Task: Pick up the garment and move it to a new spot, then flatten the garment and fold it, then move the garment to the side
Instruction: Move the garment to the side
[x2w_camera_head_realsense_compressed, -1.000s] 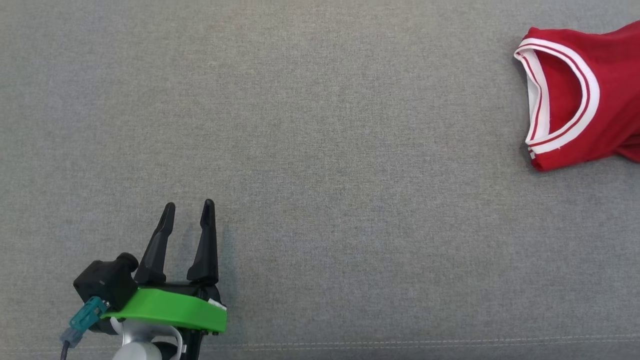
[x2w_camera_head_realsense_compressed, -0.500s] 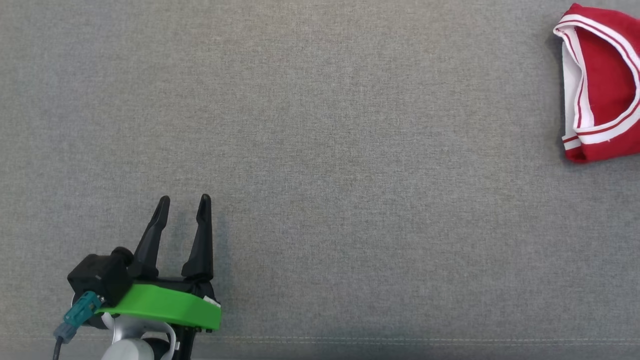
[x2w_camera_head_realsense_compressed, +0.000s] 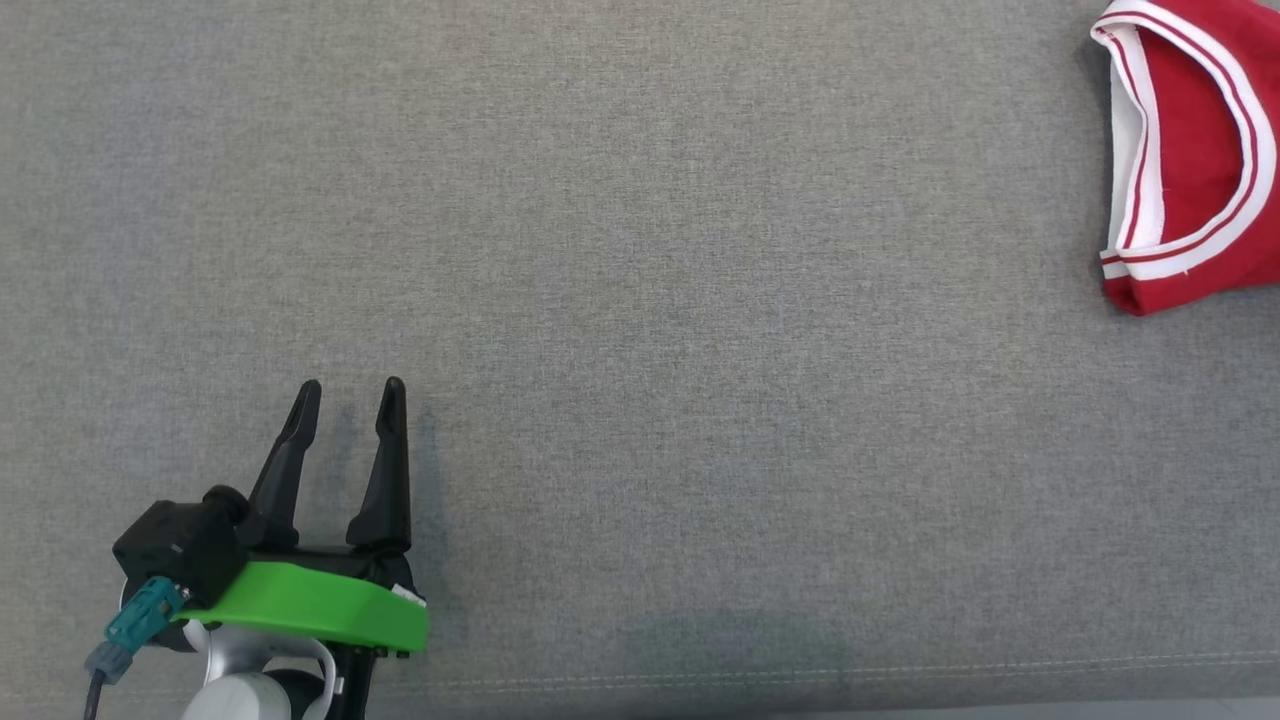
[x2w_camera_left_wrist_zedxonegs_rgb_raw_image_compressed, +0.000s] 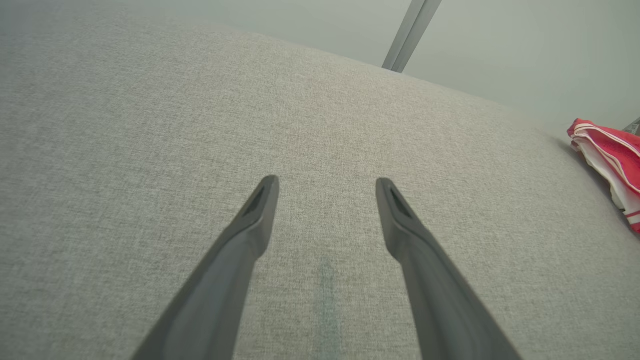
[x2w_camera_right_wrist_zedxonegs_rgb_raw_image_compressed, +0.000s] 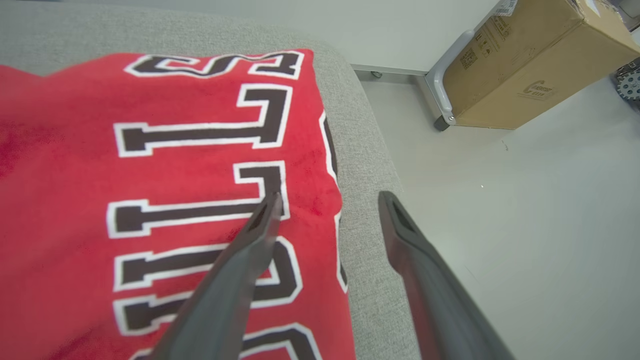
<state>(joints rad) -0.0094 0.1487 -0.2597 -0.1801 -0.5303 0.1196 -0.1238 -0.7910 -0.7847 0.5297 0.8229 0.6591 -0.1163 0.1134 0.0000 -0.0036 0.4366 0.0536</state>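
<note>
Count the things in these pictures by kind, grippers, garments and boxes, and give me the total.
Grippers: 2, the left gripper and the right gripper, both open
Garments: 1, the red garment
Boxes: 1, the cardboard box on the floor
Total: 4

Red jersey (x2w_camera_head_realsense_compressed: 1200, 150): white-striped trim, black lettering outlined in white. Lies flat at right end of grey cushion (x2w_camera_head_realsense_compressed: 640, 300), near its edge.
</note>
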